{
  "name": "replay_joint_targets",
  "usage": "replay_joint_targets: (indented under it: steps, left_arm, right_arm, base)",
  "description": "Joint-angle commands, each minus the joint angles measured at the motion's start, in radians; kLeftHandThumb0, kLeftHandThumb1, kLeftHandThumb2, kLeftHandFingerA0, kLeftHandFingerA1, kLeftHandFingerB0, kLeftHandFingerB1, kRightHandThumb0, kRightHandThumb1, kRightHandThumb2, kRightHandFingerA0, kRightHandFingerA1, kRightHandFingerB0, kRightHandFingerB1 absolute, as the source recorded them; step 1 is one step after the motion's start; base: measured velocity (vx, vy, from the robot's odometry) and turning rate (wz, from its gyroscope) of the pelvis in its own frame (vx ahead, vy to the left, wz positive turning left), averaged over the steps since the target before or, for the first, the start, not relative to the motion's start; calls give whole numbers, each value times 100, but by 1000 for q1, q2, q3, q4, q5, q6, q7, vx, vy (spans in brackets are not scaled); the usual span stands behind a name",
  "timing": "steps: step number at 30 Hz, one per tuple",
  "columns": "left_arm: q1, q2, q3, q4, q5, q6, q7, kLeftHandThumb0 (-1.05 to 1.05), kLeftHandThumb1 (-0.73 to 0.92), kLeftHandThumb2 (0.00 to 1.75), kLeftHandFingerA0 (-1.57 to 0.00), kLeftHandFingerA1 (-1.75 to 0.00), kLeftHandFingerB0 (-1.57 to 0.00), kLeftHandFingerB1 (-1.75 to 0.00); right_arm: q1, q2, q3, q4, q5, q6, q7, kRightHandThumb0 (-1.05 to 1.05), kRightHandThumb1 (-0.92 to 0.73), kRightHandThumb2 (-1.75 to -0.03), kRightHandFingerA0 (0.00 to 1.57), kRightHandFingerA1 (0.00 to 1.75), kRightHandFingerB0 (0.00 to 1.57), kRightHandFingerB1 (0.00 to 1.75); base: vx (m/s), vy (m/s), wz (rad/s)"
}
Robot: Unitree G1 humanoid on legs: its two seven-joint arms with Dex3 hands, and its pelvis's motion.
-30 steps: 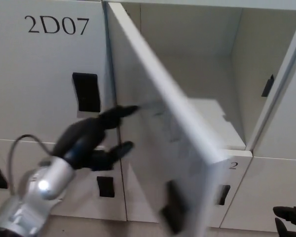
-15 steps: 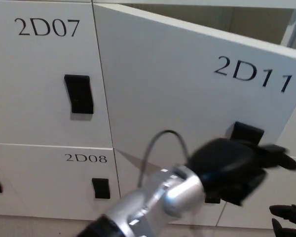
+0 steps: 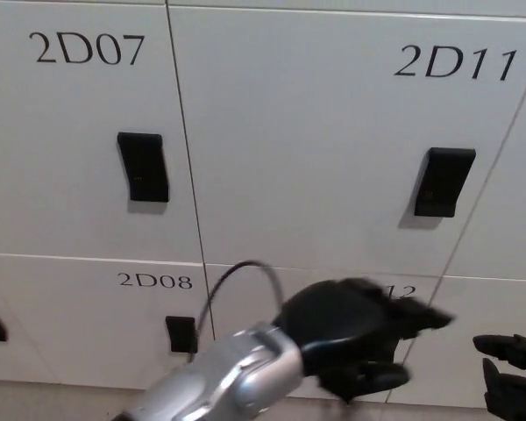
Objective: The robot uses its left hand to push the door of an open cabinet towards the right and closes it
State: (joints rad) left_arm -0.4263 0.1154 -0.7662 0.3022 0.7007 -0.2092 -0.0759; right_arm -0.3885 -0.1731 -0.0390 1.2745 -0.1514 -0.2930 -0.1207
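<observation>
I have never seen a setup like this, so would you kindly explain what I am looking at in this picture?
The picture comes from a camera on a humanoid robot's head, facing a wall of white lockers. The door marked 2D11 lies flush with its neighbours, so it looks closed. Each door has a black handle. The silver arm with the black left hand comes in from the lower left and sits in front of the lower lockers, holding nothing. It is blurred, so its fingers are hard to read. The right hand shows at the bottom right corner, also holding nothing.

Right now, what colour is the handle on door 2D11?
Black, against the white door; the handle shows best in the head view.
</observation>
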Motion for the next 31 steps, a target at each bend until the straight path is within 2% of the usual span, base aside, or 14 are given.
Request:
replay_joint_targets:
  steps: [1,15,16,17,18,19,20,21,24,26,27,29,30,31]
  left_arm:
    - [43,35,35,-27,20,-1,16,-67,92,71,-43,-38,-29,-31]
    - [52,30,47,-33,30,-4,8,-67,92,71,-43,-38,-29,-31]
    - [82,52,65,-38,11,-16,17,-69,92,73,-43,-39,-29,-31]
    - [121,79,88,-45,-13,-30,29,-69,92,73,-43,-39,-29,-31]
    - [279,197,283,107,-166,-118,100,-62,91,68,-41,-37,-32,-32]
    - [392,282,426,220,-278,-182,151,-62,91,68,-41,-37,-32,-32]
    - [466,332,531,319,-360,-225,186,-63,90,67,-43,-39,-34,-32]
    - [502,355,589,376,-402,-248,203,-63,90,67,-43,-39,-34,-32]
    - [493,343,633,439,-415,-207,173,-64,91,68,-39,-36,-32,-31]
    - [482,336,652,478,-414,-218,165,-63,91,68,-39,-36,-32,-31]
    - [482,333,663,496,-419,-216,158,-62,91,68,-38,-35,-31,-31]
    - [482,330,672,510,-422,-215,152,-62,91,68,-38,-35,-31,-31]
    - [482,323,686,555,-412,-222,164,-67,82,74,-36,-38,-30,-35]
    - [482,321,692,575,-403,-229,175,-61,90,68,-38,-35,-34,-32]
  right_arm:
    - [-23,-37,62,13,-70,109,-94,-68,-77,-106,35,50,29,47]
    - [-23,-37,77,8,-62,122,-104,-68,-77,-106,35,50,29,47]
    - [-15,-43,58,6,-41,96,-78,-49,-88,-66,26,37,28,35]
    - [-5,-51,34,4,-16,63,-45,-49,-88,-66,26,37,28,35]
    - [13,-74,18,30,5,161,53,-30,-68,-117,0,48,0,47]
    - [26,-90,9,50,15,240,121,-30,-68,-117,0,48,0,47]
    - [39,-102,6,65,20,286,182,-62,-72,-99,0,40,5,37]
    - [48,-108,4,73,21,307,217,-62,-72,-99,0,40,5,37]
    - [56,-108,5,78,17,305,230,-63,-72,-99,1,37,6,38]
    - [56,-108,2,78,17,306,227,-61,-72,-99,0,36,6,37]
    - [59,-106,1,79,16,301,223,-28,-70,-118,0,48,0,46]
    - [62,-105,1,79,15,298,220,-28,-70,-118,0,48,0,46]
    - [70,-102,-2,79,13,294,218,-29,-69,-117,0,48,0,46]
    - [72,-100,-1,79,10,294,219,-29,-70,-117,0,48,0,46]
  base:
    - [0,0,0]
    - [0,0,0]
    - [0,0,0]
    - [0,0,0]
    - [0,0,0]
    - [0,0,0]
    - [0,0,0]
    - [0,0,0]
    - [0,0,0]
    - [0,0,0]
    - [0,0,0]
    - [0,0,0]
    - [0,0,0]
    - [0,0,0]
